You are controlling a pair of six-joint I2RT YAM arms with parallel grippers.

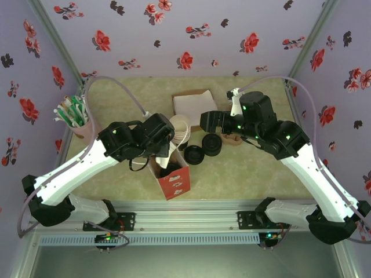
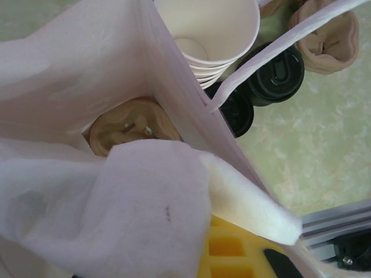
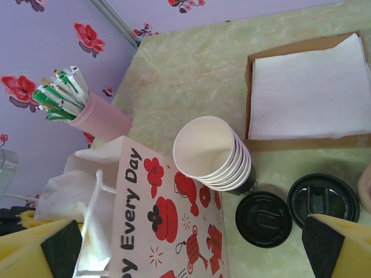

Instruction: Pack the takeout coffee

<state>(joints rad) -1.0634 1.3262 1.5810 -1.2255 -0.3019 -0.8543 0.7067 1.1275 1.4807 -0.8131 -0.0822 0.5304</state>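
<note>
Grippers: left gripper closed on the white rim of the bag, right gripper spread wide. Takeout coffee stands upright beside 1 loose lid, long axis vertical, lidded top up; its wall is mostly hidden.

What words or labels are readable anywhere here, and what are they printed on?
"py Every Day": on the printed side of the bag; the start of the first word is cut off by the picture's edge.
Black lids: raised markings, too small to read.
Green-and-white wrapped sticks in the pink cup: any print is too small to read.
</note>
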